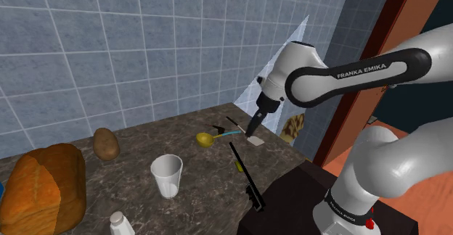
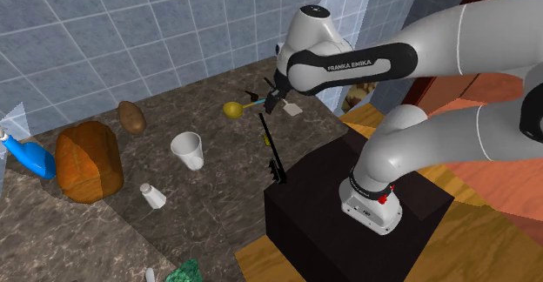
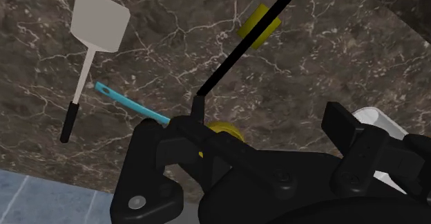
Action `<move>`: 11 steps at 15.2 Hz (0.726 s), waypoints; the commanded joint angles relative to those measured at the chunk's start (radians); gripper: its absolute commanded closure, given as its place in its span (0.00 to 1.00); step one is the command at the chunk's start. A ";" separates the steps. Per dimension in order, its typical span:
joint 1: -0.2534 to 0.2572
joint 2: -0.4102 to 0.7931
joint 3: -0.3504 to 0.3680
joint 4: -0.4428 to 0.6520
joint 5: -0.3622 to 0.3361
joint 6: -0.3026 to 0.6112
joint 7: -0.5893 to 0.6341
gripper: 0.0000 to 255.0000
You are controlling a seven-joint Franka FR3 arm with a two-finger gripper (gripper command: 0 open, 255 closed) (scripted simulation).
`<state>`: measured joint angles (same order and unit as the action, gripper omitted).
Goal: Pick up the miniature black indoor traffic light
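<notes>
The fingers (image 3: 147, 157) stand wide apart, holding nothing, above the worktop (image 1: 138, 146). The traffic light (image 1: 242, 174) lies flat there, near a spatula (image 3: 97, 29).

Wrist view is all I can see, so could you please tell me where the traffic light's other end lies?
Observer: The black traffic light lies on the counter, its lamp end near the counter's edge beside the stand.
Operator: Thank you; where is the gripper?
Observer: The gripper hovers above the counter near the white spatula.
Operator: Anything further off?
Observer: A bread loaf and a potato sit toward the shoulder view's left.
</notes>
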<state>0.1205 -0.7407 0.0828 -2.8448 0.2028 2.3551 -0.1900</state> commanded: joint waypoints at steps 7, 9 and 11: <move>0.113 0.262 0.002 -0.128 0.083 0.402 -0.101 0.00; 0.163 0.364 -0.017 -0.138 0.122 0.515 -0.141 0.00; 0.184 0.402 -0.029 -0.139 0.140 0.555 -0.158 0.00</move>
<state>0.2886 -0.3685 0.0617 -2.9824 0.3296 2.8768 -0.3353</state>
